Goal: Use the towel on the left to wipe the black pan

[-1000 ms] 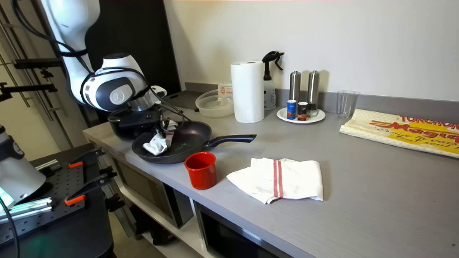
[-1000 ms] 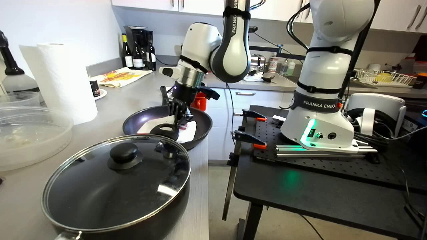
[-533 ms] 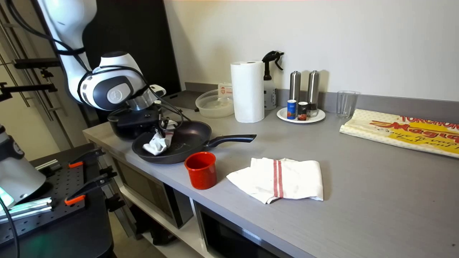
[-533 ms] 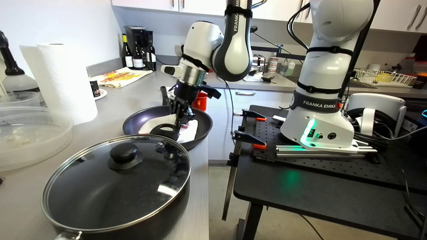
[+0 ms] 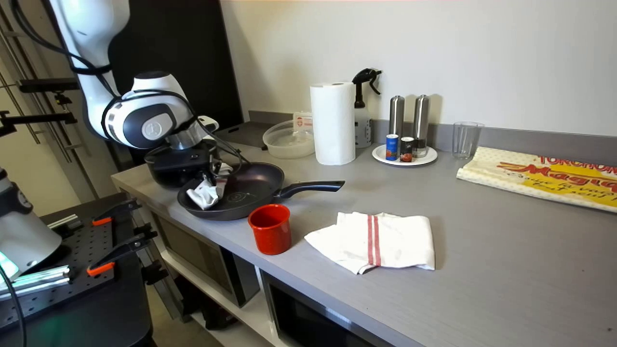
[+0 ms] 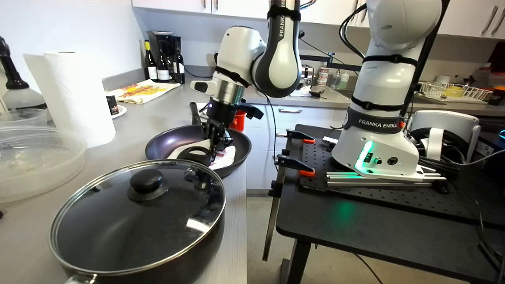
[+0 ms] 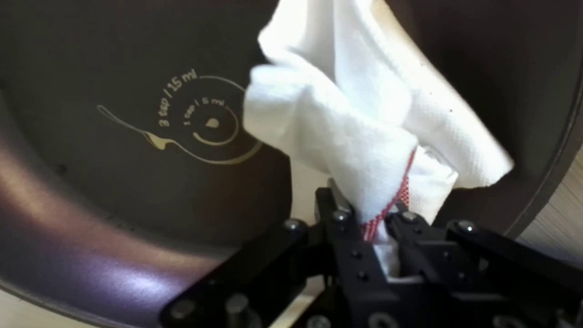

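The towel [image 7: 328, 123] was clamped in the gripper [image 7: 368, 214] inside the black pan [image 7: 82, 191], one end cut off at the top of the wrist view. The pan floor beneath it was hidden. In an exterior view, part of the pan's near rim was covered by a lidded pot [image 6: 114, 227], and the gripper's tips were hard to make out

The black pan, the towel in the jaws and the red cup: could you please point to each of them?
Black pan [image 5: 251, 189]: in an exterior view, on the bare inside bottom.
Held towel [image 7: 339, 125]: in the wrist view, on a white fold.
Red cup [image 5: 271, 236]: in an exterior view, on the outer wall.
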Controlling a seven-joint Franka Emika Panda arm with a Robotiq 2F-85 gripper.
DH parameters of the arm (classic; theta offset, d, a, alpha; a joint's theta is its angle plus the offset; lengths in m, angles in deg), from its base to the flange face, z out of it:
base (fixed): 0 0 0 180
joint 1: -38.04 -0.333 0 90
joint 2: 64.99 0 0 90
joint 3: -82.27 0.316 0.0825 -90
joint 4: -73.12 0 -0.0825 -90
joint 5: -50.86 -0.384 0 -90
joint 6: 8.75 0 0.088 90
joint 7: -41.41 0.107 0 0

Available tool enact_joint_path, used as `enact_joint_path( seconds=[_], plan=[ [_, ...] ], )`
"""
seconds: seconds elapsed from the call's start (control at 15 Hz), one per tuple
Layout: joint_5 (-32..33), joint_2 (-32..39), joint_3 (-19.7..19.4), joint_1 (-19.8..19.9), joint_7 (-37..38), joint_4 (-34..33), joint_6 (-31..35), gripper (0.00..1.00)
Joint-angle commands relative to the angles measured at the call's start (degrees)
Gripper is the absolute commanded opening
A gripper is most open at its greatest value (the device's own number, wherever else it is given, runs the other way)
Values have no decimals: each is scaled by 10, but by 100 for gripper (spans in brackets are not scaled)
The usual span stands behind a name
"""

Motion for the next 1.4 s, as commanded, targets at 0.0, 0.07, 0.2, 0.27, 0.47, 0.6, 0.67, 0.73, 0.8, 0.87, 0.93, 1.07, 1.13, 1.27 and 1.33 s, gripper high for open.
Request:
enact_joint_path(
  seconds=[0.0,0.07,0.2,0.27,0.47,0.6,0.67,0.73,0.8,0.87,0.93,1.07,1.13,1.27,1.33],
  plan=[
    [11,6,18,3,-3,-1,-11,4],
    [13,10,24,7,-3,-2,-11,4],
    [13,15,31,8,-4,-4,-12,4],
    [12,16,33,8,-4,-5,-12,4],
    [12,18,39,14,-3,-7,-13,4],
    [4,16,34,11,-1,-12,-14,4],
    [1,16,31,12,1,-16,-14,4],
    [0,17,31,15,2,-19,-16,4],
    [-6,16,25,13,4,-24,-14,4],
    [-8,17,22,16,5,-30,-15,4],
    [-15,16,15,15,6,-37,-13,4],
    [-24,20,5,19,11,-53,-16,4],
    [-31,22,-2,18,13,-63,-16,4],
    [-41,29,-8,23,17,-82,-23,4],
    [-46,32,-9,27,20,-91,-27,4]
  ],
)
